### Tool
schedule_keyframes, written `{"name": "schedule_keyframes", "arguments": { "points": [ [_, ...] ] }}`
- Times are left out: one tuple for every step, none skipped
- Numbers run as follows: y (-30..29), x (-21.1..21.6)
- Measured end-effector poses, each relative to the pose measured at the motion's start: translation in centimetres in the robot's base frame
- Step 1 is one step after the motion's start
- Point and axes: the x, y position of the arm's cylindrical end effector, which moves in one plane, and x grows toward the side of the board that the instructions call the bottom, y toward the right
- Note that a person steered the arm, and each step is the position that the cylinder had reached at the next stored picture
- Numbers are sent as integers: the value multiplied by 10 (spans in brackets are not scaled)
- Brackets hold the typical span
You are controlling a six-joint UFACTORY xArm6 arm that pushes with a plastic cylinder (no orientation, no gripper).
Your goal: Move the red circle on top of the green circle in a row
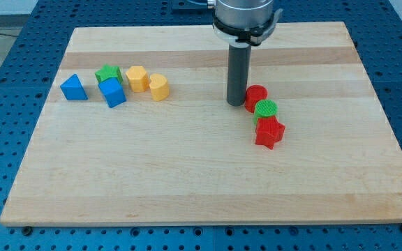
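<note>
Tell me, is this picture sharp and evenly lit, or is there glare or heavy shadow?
Camera view: sharp throughout, lit evenly from above. The pale wooden board shows no glare. The red round block, green round block and red star-shaped block cast only faint shadows, as does my tip at the dark rod's end, just left of the red round block.

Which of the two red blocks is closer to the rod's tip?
The red circle, right beside my tip on the view's right. The red star lies lower, beyond the green circle.
</note>
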Motion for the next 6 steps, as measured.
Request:
{"name": "schedule_keyframes", "arguments": {
  "points": [
    [4, 0],
    [8, 0],
    [8, 0],
    [11, 0],
    [-3, 0],
    [-38, 11]
  ]
}}
